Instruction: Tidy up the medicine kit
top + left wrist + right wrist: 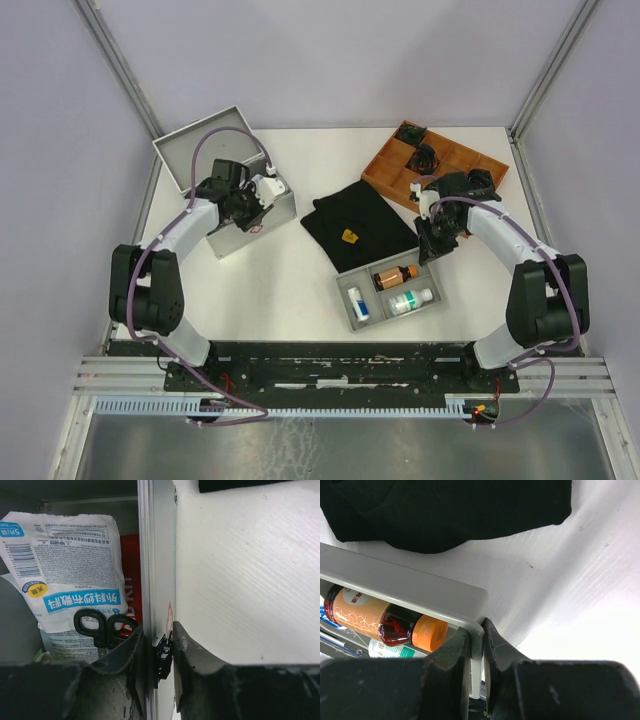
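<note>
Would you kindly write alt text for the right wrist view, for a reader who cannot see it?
The black two-finger tool pinches the corner wall of a shallow grey plastic tray, one finger inside and one outside. In the tray lies a brown bottle with an orange cap on its side; a black cloth lies beyond on the white table.

Overhead looks down; wrist cams close: case (159, 555), tray (410, 587).
</note>
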{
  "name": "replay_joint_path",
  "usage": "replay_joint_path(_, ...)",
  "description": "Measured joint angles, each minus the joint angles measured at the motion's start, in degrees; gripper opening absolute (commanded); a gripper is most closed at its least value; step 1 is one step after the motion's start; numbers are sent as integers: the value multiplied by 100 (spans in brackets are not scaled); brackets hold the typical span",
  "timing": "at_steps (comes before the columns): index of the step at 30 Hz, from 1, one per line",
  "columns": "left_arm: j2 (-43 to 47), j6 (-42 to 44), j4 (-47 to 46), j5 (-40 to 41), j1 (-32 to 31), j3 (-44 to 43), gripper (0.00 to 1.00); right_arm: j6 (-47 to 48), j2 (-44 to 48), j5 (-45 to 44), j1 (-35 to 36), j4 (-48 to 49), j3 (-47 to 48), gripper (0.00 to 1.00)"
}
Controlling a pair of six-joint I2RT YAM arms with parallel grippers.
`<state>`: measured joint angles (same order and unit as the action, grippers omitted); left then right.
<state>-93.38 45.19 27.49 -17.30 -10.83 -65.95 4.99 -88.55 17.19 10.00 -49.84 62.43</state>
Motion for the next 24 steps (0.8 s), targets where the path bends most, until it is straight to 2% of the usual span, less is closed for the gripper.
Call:
replay_joint_path(6,337,498,433,-238,2,254,20,0,0,35,-15,-219,363,1)
replay_joint_path(17,1272,1220,1204,-533,-140,997,18,-2,0,76,-153,-511,743,1)
replay_joint_path(24,1598,1169,1471,-481,-1231,1226,15,-81,-122,188,-234,-828,1298,0)
